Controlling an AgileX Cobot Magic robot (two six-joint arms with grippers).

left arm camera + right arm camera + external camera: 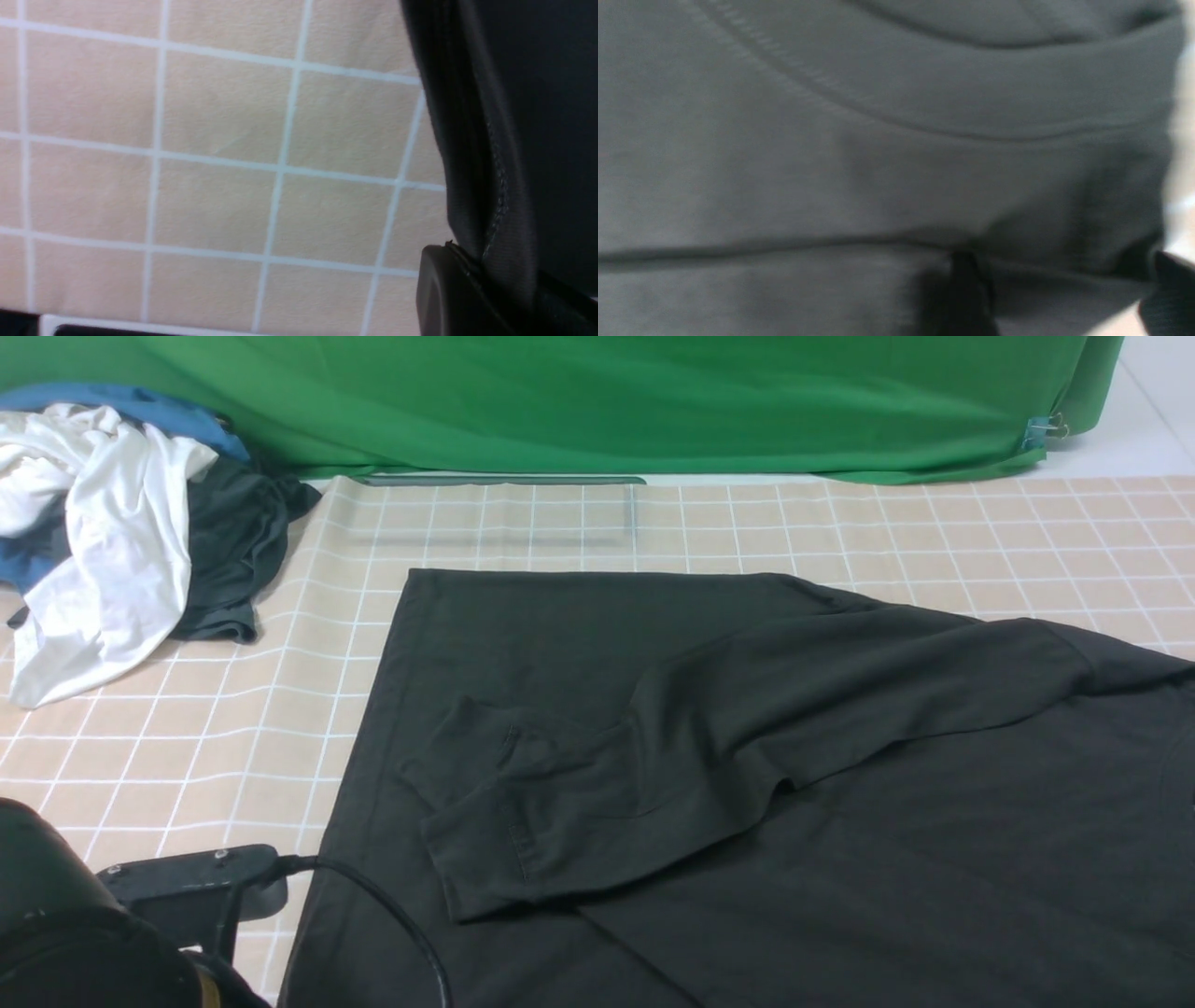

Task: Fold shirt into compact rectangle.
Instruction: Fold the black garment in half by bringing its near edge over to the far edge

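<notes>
Early: far sleeve (504, 821) folded over black T-shirt (840, 859) | left gripper (500, 298) pinches hem (495, 186) | right gripper (1064, 298) parted above collar (878, 116) | further folds pending

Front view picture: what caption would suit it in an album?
A black shirt spread on the checked tablecloth, one sleeve folded inward, spare clothes heaped at far left.

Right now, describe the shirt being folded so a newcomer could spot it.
On the beige checked tablecloth before the green backdrop, a large black shirt lies flat across the middle and right, one sleeve folded onto its body. The other clothes sit crumpled at the far left.
</notes>
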